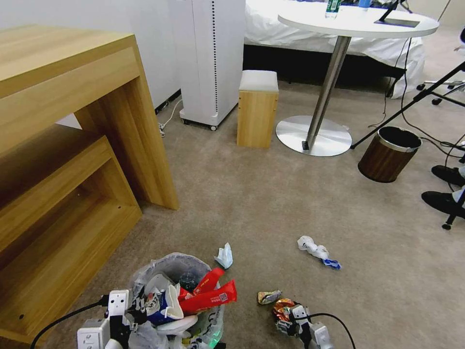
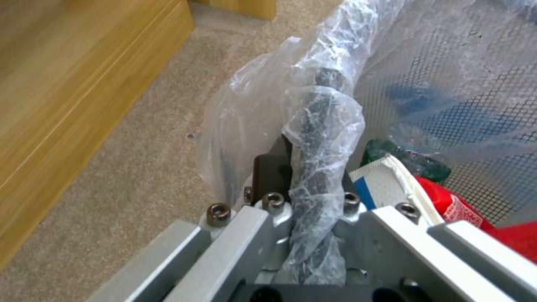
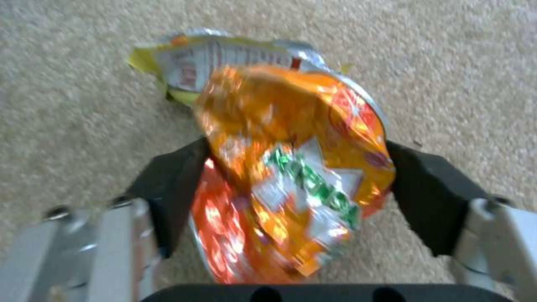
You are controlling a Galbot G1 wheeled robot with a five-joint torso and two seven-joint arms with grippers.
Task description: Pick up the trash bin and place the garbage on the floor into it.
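1. Right wrist view: the orange wrapper [image 3: 291, 176] lies on the carpet [image 3: 73, 84] between the two dark pads of the right gripper [image 3: 291, 197], which stand wide, one at each flank, not yet pinching it; the wrapper's long axis runs outward from the palm.
2. Left wrist view: the left gripper [image 2: 305, 184] is clamped on the bag-wrapped rim of the trash bin [image 2: 425, 75].
3. Head view: the bin sits to the left of the wrapper, already holding a red wrapper [image 1: 209, 296] and white slippers [image 1: 167, 303]; crumpled paper [image 1: 312, 248] lies farther out on the floor.
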